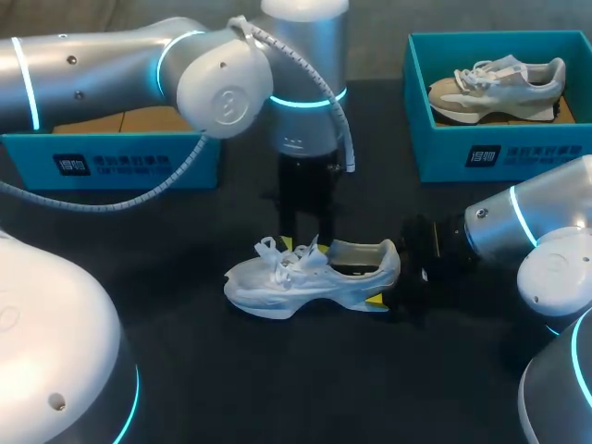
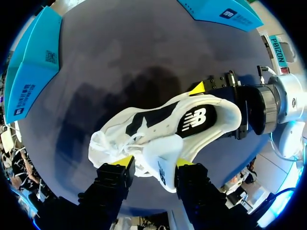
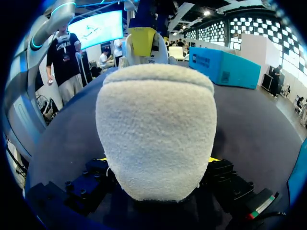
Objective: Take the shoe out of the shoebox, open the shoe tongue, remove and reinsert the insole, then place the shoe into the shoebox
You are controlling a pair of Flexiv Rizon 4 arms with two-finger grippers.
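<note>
So the white sneaker (image 1: pixel 310 277) sits upright in the middle of the desk (image 1: pixel 231 370), outside the teal shoebox (image 1: pixel 444 157) at the far right, which holds a grey sneaker (image 1: pixel 495 88). Its heel is pinched from both sides by the right claw (image 1: pixel 387 282). Over the tongue (image 2: pixel 160 172) hangs the left claw (image 2: pixel 154 163); can't tell if it's gripping or not.

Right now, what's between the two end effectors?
Only the white shoe. The left end effector is over its tongue and the right end effector is holding its heel. The head view shows this best.
</note>
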